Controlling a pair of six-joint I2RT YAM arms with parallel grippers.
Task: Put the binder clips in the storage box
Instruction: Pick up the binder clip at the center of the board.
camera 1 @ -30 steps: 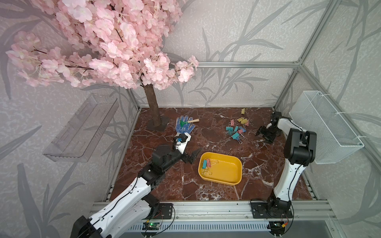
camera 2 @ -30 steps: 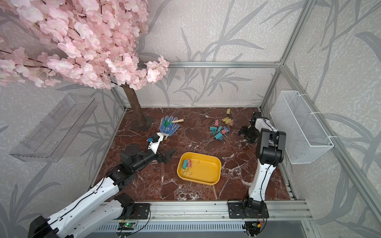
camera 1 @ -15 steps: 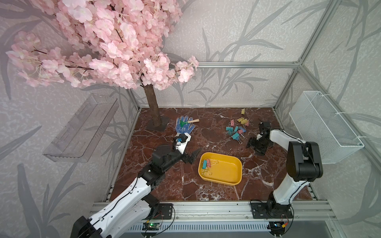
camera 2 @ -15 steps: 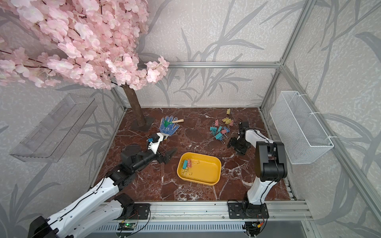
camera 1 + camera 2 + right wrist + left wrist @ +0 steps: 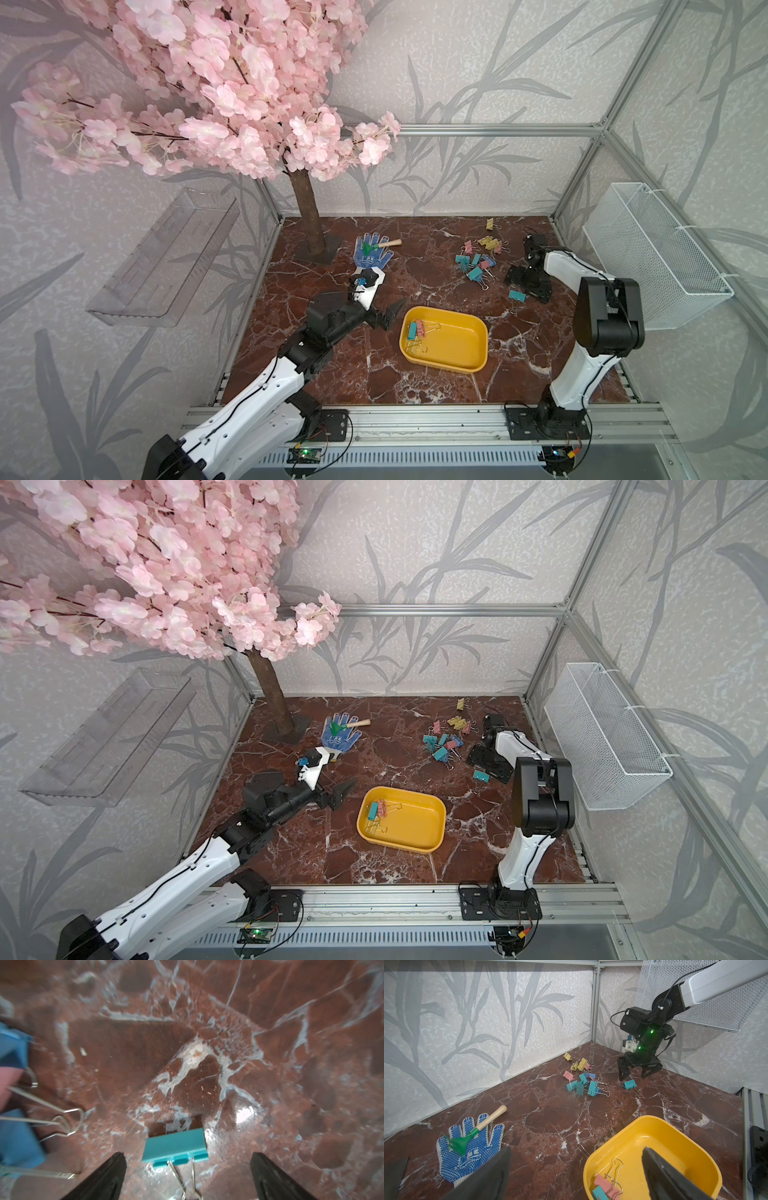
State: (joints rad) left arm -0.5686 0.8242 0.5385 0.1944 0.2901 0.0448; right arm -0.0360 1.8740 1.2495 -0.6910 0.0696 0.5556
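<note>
- Binder clips [image 5: 474,273]: one teal clip [image 5: 175,1148] lay between the right gripper [image 5: 187,1155] fingers, which were spread wide and held nothing.
- Left gripper [image 5: 577,1149] gaped empty.
- Glove [image 5: 452,1159] lettering resembled "XINLONG", unclear.

A staged robot lab cell: aluminium frame [image 5: 498,129], bamboo-print wall panels [image 5: 457,62], marble worktop [image 5: 415,257]. A left arm [image 5: 257,390] and right arm [image 5: 575,374] mount on the near rail [image 5: 415,419], with an artificial cherry tree [image 5: 305,208] far left.

Left end effector [image 5: 392,316] gaping, right end effector [image 5: 633,1076] gaping, pointing down
</note>
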